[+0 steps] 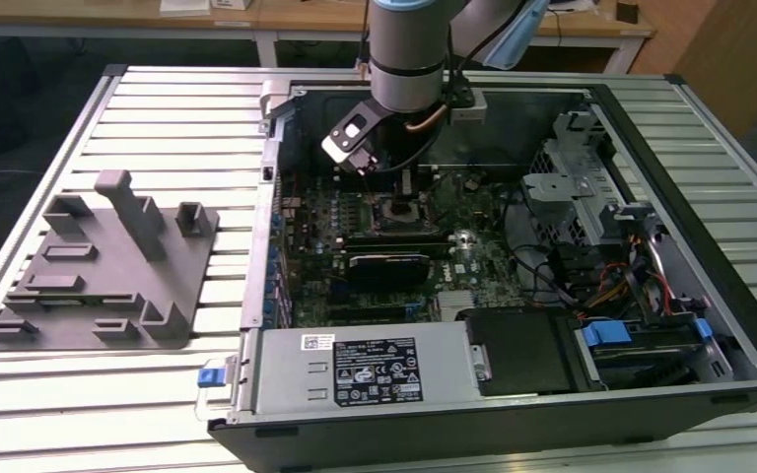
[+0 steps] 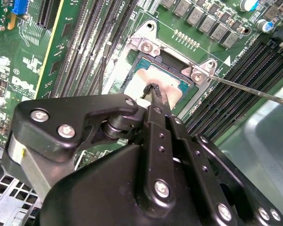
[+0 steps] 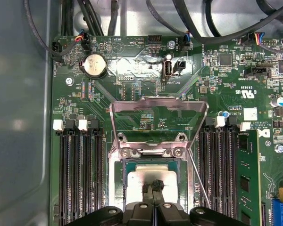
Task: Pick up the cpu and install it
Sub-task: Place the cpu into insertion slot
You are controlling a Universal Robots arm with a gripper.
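My pincer is clenched, tips at the cpu inside the socket. I judge the cpu light, stiff and fragile, best gripped by its edges.

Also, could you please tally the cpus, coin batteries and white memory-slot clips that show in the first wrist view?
cpu: 1
coin battery: 1
white memory-slot clips: 4
Total: 6
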